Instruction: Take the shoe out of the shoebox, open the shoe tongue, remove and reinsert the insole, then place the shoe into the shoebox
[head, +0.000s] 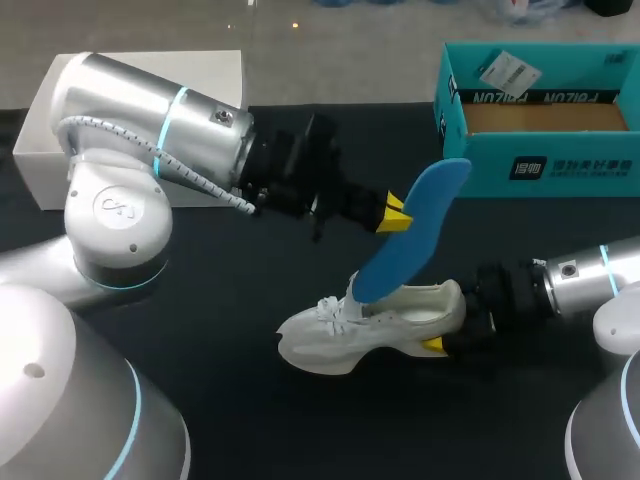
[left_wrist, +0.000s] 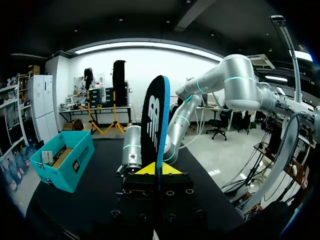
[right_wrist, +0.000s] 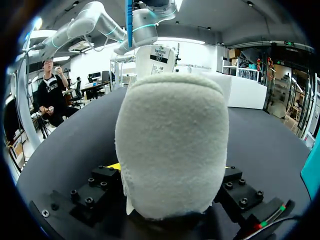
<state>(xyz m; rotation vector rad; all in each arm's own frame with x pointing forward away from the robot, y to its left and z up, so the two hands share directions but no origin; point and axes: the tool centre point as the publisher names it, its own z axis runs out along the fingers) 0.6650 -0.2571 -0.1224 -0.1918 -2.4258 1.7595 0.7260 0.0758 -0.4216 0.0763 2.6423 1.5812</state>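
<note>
A white shoe (head: 370, 325) stands on the black table, toe pointing left. My right gripper (head: 440, 335) is shut on its heel (right_wrist: 172, 150), one finger on each side. A blue insole (head: 415, 230) with a black underside is held at a slant above the shoe; its lower end hangs in the air. My left gripper (head: 395, 213) is shut on the insole's upper part; in the left wrist view the insole (left_wrist: 155, 125) stands edge-on between the yellow fingertips (left_wrist: 142, 170). The teal shoebox (head: 540, 120) lies open at the back right.
A white box (head: 130, 120) sits at the back left behind my left arm. The shoebox (left_wrist: 62, 160) also shows off to the side in the left wrist view. A paper tag (head: 508, 70) lies in the shoebox.
</note>
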